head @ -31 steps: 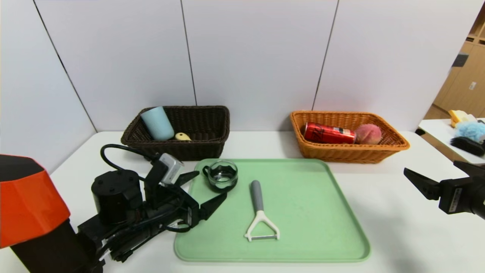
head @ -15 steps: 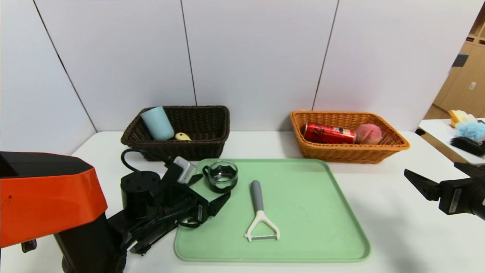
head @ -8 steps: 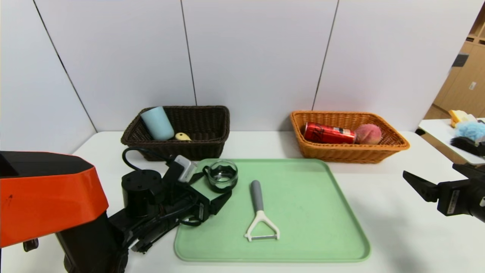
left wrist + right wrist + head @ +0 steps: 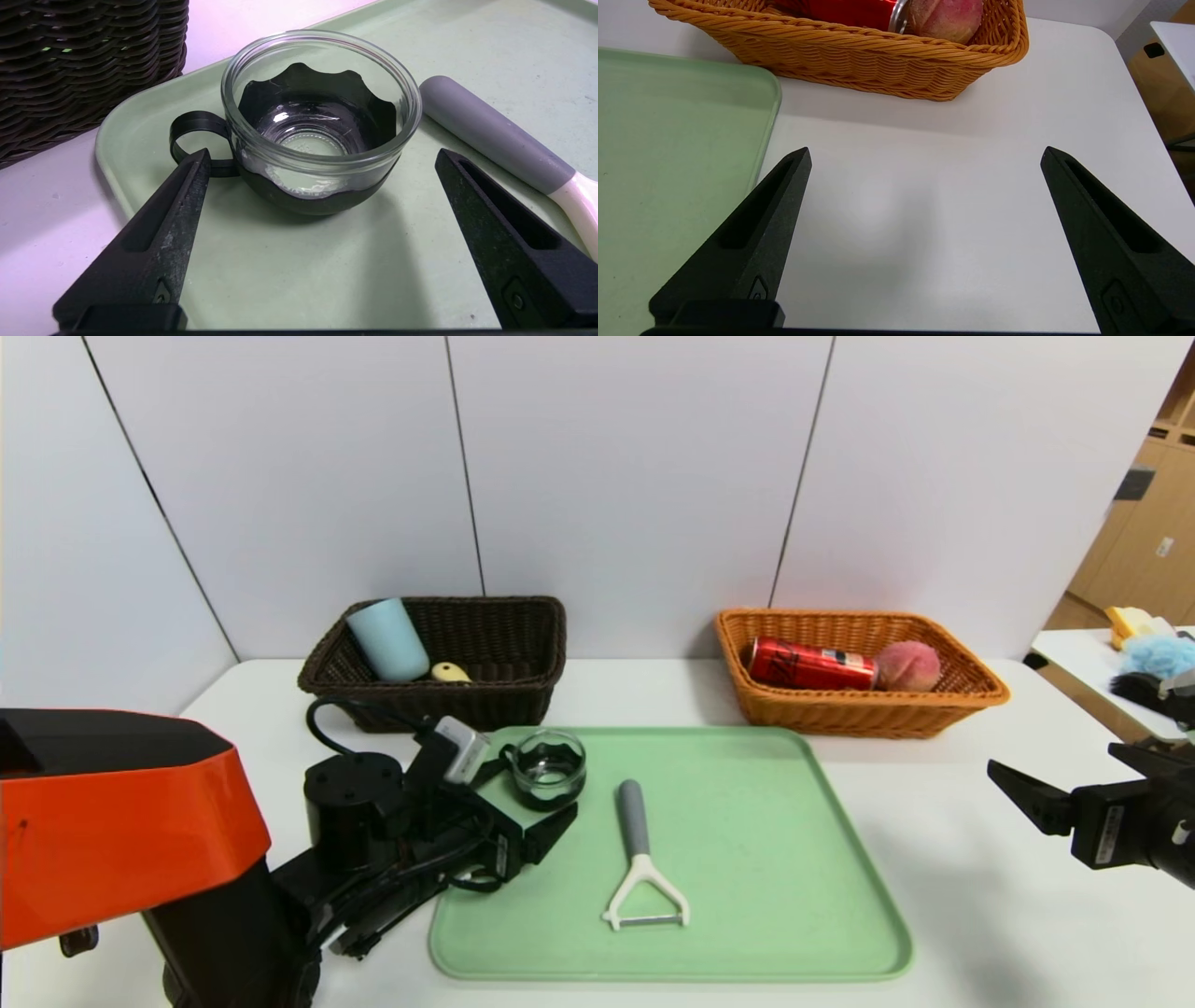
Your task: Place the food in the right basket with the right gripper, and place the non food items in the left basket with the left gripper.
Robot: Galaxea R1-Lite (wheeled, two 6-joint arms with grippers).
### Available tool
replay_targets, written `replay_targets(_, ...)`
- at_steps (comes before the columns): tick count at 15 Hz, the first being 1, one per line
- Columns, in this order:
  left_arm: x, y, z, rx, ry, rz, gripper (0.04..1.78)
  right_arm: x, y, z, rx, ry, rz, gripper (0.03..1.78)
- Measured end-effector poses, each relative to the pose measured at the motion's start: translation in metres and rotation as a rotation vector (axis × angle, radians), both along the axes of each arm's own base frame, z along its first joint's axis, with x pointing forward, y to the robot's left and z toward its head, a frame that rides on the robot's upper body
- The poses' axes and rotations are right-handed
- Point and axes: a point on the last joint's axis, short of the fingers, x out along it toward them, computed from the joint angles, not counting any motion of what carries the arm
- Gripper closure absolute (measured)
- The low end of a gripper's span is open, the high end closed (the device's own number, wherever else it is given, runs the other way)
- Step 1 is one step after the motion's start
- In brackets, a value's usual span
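The left gripper, jaws spread wide and empty, flanks the glass cup on the green tray, with the peeler just beyond one fingertip; only the wrist view shows the cup's handle touching the other.

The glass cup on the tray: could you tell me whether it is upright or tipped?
Upright: the glass cup stands on its base on the tray, rim facing up.
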Motion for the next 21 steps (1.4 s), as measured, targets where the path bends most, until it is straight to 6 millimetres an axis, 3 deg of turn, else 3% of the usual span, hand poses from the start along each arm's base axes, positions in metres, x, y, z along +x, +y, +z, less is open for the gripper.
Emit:
replay_targets(19,0.022,-0.011,-0.009,-0.003,-0.025,0.006,0.13,-0.001,0.0,-0.003,0.0,0.01,-0.001,0.11)
replay_targets(21,0.022,-0.011,-0.009,-0.003,-0.025,0.008,0.47,-0.001,0.0,-0.003,0.0,0.008,-0.001,0.11)
